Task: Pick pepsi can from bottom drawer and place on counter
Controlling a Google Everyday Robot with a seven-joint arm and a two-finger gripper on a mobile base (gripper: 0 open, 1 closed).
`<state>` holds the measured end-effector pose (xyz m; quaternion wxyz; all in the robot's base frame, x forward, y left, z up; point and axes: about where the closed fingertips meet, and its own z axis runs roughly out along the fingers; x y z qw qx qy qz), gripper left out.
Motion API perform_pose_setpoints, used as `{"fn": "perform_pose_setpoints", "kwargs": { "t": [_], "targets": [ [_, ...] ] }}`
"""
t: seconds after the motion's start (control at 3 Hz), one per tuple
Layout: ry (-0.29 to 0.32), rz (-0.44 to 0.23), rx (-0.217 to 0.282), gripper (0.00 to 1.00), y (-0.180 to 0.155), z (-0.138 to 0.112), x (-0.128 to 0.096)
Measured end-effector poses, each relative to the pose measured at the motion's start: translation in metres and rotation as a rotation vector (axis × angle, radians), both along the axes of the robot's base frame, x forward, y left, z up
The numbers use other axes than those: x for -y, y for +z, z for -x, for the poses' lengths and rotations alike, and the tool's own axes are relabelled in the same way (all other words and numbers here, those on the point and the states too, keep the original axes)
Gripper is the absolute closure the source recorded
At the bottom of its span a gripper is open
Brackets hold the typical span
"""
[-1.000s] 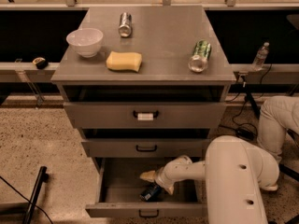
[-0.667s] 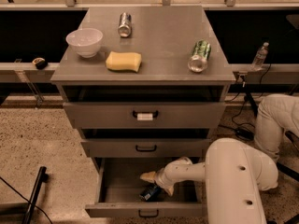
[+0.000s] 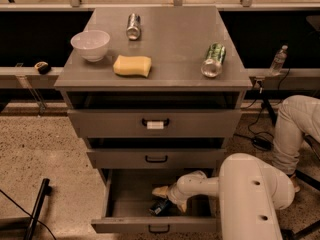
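Bottom drawer (image 3: 126, 224), lower centre of frame, is pulled out; grey sheet metal, boxy, with a small dark handle on the front.

Can (image 3: 159, 207) is seen lying on its side on the drawer floor, near the front wall, about midway across. Its long axis runs diagonally, from lower left to upper right. Dark blue cylinder with light markings; which end is the top cannot be told.

Gripper (image 3: 170, 199) is reached into the drawer from the right on a smooth white arm (image 3: 250, 194). Its jaws are held apart, pale tips spread, with the can just below and between them; contact cannot be judged.

Counter (image 3: 170, 39), upper centre, is flat matte grey metal. On it are noted:
- a white round bowl (image 3: 90, 44) at the left
- a yellow soft-edged sponge (image 3: 132, 65) beside it
- a silver can (image 3: 133, 26) on its side at the back
- a green can (image 3: 213, 60) on its side at the right, silver end toward the counter's front edge
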<state>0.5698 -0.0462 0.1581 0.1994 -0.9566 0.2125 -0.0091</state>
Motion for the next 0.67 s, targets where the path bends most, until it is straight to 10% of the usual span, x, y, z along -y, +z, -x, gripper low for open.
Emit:
{"fn": "perform_pose_setpoints", "kwargs": {
  "t": [0.67],
  "targets": [
    [-0.007,-0.008,-0.044,0.09,-0.0163,0.0014,-0.0015]
  ]
}}
